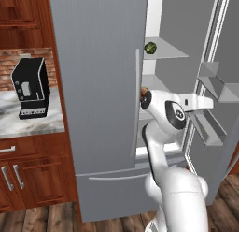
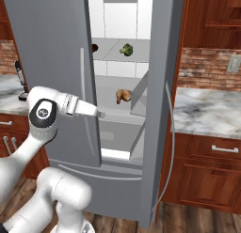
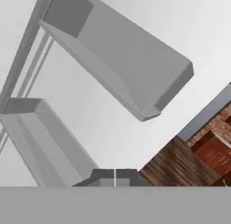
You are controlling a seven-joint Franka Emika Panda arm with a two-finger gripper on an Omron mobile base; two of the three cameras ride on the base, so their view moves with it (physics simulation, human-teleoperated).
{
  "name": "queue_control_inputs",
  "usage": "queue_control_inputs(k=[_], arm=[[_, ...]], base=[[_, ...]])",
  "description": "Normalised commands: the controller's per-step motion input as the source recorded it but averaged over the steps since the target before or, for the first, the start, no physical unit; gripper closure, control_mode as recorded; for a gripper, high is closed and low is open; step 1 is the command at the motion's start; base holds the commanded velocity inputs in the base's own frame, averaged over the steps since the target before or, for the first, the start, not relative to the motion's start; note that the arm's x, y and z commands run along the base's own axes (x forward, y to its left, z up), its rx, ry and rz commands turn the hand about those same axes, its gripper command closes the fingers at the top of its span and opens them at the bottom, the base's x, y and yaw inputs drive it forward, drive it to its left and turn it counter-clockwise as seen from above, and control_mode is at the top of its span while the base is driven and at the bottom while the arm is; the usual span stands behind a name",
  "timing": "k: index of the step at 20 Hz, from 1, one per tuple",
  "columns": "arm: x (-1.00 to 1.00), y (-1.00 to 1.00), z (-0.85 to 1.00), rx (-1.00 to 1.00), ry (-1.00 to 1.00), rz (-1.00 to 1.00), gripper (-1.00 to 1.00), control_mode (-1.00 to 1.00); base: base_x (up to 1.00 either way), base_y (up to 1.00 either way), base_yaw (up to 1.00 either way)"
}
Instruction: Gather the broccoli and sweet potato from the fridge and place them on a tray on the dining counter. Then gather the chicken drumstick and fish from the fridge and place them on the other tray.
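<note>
The fridge (image 1: pixel 98 86) has its left door shut and its right door (image 2: pixel 162 110) swung open. On an upper shelf lies the green broccoli (image 2: pixel 125 50) (image 1: pixel 150 47). Left of it a dark reddish sweet potato (image 2: pixel 94 47) peeks past the door edge. One shelf lower rests the brown chicken drumstick (image 2: pixel 123 95) (image 1: pixel 144 91). My gripper (image 2: pixel 100 114) (image 1: pixel 211 103) (image 3: pixel 115 175) is shut with nothing in it. It hangs in front of the fridge opening, below and short of the drumstick, facing the open door's bins. The fish and the trays are out of view.
Grey door bins (image 3: pixel 122 78) (image 1: pixel 217 83) jut from the open door close to the hand. A black coffee machine (image 1: pixel 30 88) stands on the marble counter (image 1: pixel 28 121) at left. Another marble counter (image 2: pixel 207 112) over wooden cabinets lies to the right.
</note>
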Motion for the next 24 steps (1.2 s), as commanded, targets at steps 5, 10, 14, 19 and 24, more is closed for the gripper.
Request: queue_control_inputs(k=[5, 10, 14, 19, 24], arm=[[0.42, 0.00, 0.36, -0.05, 0.04, -0.22, 1.00, -1.00], [0.29, -0.05, 0.23, -0.04, 0.00, -0.20, 1.00, -1.00], [0.13, -0.19, 0.03, -0.03, 0.00, -0.17, 1.00, -1.00], [0.06, -0.28, 0.00, -0.01, 0.00, -0.13, 1.00, -1.00], [0.00, -0.43, 0.04, -0.02, 0.00, -0.07, 1.00, -1.00]], base=[[0.00, 0.00, 0.00], [0.00, 0.00, 0.00], [0.00, 0.00, 0.00], [0.00, 0.00, 0.00], [0.00, 0.00, 0.00]])
